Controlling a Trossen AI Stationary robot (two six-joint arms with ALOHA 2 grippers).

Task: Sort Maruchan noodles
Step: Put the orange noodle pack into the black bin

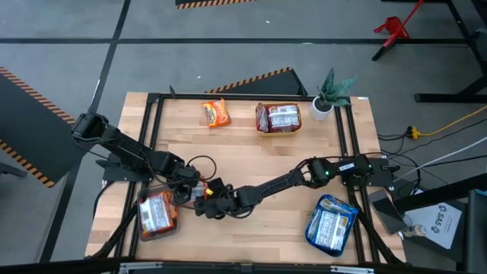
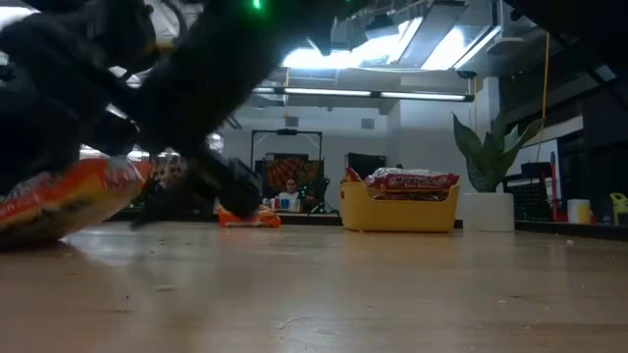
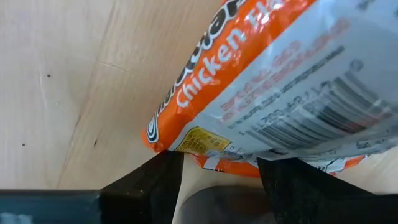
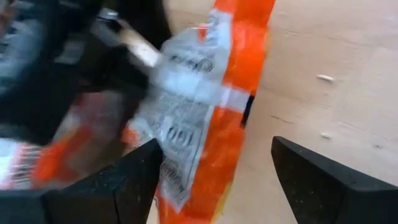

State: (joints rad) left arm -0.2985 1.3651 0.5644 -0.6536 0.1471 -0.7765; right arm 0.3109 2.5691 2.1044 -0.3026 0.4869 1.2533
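My two pincers meet at the lower left of the high view, beside a pile of orange noodle packets (image 1: 158,215) near the table's lower left corner. My left pincer (image 1: 190,192) has its fingers about half open. In the left wrist view, the end of an orange chicken packet (image 3: 261,81) sits between those fingers. My right pincer (image 1: 207,207) is spread wide and holds nothing; its wrist view shows an orange packet (image 4: 205,118) just ahead of it.

More noodles lie elsewhere: one orange packet (image 1: 215,113) alone at the upper middle, red-and-white packets (image 1: 278,118) in a yellow bowl (image 2: 397,211) beside it, and blue-and-white packets (image 1: 330,224) at the lower right.

I think these packets are light and crinkly. The wrapper looks shiny, so it may slip. The noodle block inside could crack if I squeeze hard. I would pinch a packet by its short edge, gently, and lift slowly.
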